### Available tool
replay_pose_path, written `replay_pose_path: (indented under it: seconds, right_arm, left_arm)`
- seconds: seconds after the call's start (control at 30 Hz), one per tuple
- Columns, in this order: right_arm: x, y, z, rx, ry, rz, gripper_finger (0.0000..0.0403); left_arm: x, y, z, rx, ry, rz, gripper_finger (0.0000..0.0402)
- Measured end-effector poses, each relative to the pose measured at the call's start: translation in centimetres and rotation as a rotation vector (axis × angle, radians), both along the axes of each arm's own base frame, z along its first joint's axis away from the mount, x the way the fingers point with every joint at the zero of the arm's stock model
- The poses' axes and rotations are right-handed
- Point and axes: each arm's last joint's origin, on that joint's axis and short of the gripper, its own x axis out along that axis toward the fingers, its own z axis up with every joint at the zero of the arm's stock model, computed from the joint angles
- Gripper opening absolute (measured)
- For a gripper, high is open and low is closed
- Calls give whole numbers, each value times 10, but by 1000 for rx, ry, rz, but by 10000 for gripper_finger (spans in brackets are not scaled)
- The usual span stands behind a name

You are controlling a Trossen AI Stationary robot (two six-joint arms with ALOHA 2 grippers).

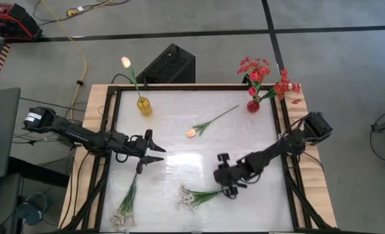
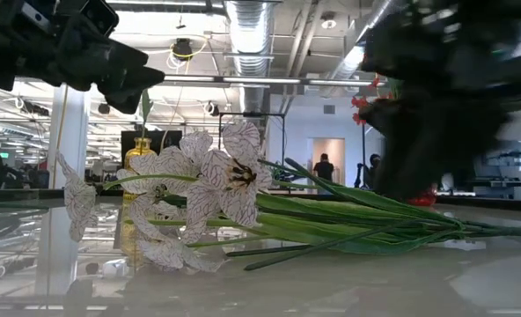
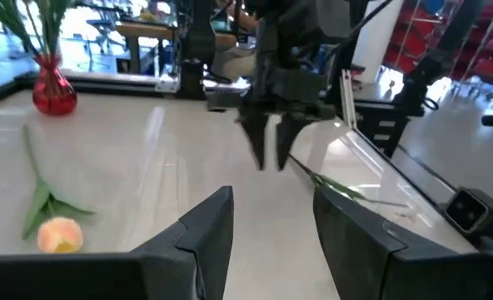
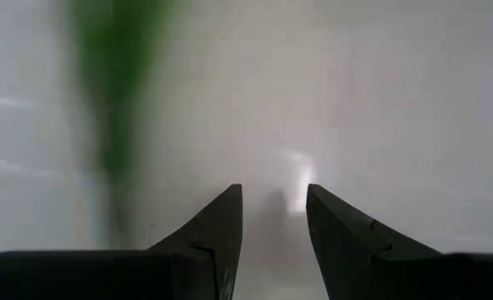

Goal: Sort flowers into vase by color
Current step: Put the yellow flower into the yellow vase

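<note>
A white blossom spray lies flat on the table's near part, its green stem pointing right. My right gripper points down just beside that stem's end, open, with nothing between its fingers; the stem shows blurred off to one side. My left gripper hovers open over the table's left half, holding nothing. A second white spray lies at the near left. A cream tulip lies mid-table. The yellow vase holds one cream tulip, and the red vase holds red blossoms.
A raised black frame borders the white table top. A black box stands beyond the far edge. The middle of the table between the two arms holds a cream tulip. In the low view the white spray fills the foreground.
</note>
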Motion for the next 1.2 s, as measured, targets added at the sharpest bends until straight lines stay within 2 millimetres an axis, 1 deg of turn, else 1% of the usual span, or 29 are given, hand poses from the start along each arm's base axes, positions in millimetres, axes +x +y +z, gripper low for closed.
replay_pose_path:
  seconds: [0.07,0.13,0.27,0.33,0.43,0.5,0.6,0.73,0.8,1.07,1.2]
  right_arm:
    - [9,-17,6,-51,-25,-5,159]
    - [19,-38,13,-71,-31,-16,159]
    - [34,-94,18,-121,18,-43,159]
    - [38,-121,22,-166,22,-53,159]
    - [43,-157,34,-218,26,-84,159]
    - [43,-178,41,-245,49,-102,159]
    - [45,-205,45,-251,85,-134,159]
    - [47,-230,39,-233,194,-138,159]
    - [50,-238,30,-232,260,-120,159]
    - [67,-261,-1,-238,433,-94,159]
    - [72,-266,-3,-239,474,-93,154]
  left_arm:
    - [0,0,0,1,0,18,156]
    - [1,1,0,1,0,26,156]
    - [1,1,0,0,0,28,156]
    - [1,1,0,-4,1,28,156]
    - [0,1,0,-11,3,28,156]
    - [0,1,-1,-13,11,28,156]
    - [0,1,-1,-10,13,28,156]
    - [0,1,-1,-4,13,28,156]
    - [0,1,-1,-4,16,27,156]
    - [0,1,-4,4,50,27,156]
    - [0,1,-6,9,68,42,156]
